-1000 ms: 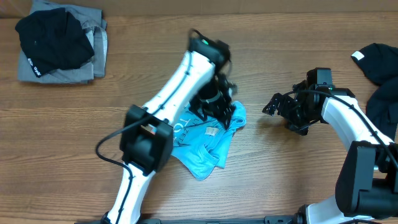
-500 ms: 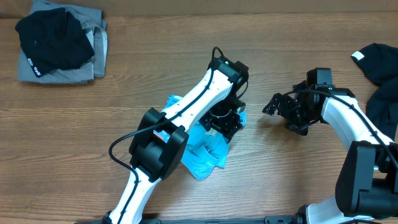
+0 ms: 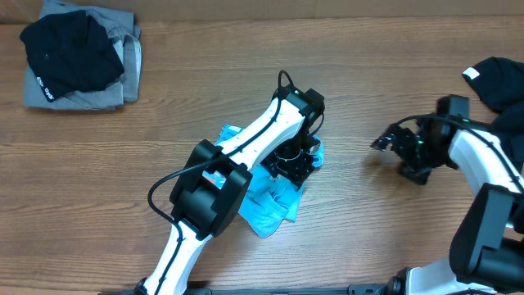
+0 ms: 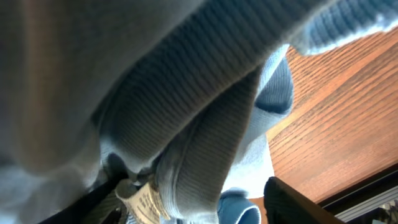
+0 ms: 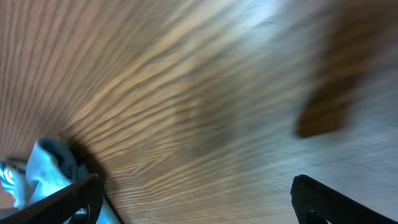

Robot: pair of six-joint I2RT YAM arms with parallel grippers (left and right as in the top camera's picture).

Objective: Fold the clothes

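Left gripper (image 3: 293, 167) is down on the light-blue T-shirt (image 3: 274, 205), buried in its upper right edge near the middle of the table. From the left wrist camera, ribbed blue fabric (image 4: 205, 124) fills nearly everything. A thick roll of it runs down between the two dark fingers, with a small white label (image 4: 140, 199) low at the left. The jaws stand partly apart with cloth packed between them; whether they actually pinch it, I cannot tell.

Over to the right gripper (image 3: 383, 144): it hovers above bare wood, well apart from the shirt, jaws spread wide and holding nothing. Its wrist camera shows blurred wood grain between the fingers (image 5: 62, 199) and a scrap of blue cloth at the lower left.

The surface is a brown wood-grain table (image 3: 164, 131). A black garment (image 3: 70, 53) lies on a grey garment (image 3: 124, 70) at the far left corner. Another black garment (image 3: 501, 82), white tag showing, sits at the right edge.
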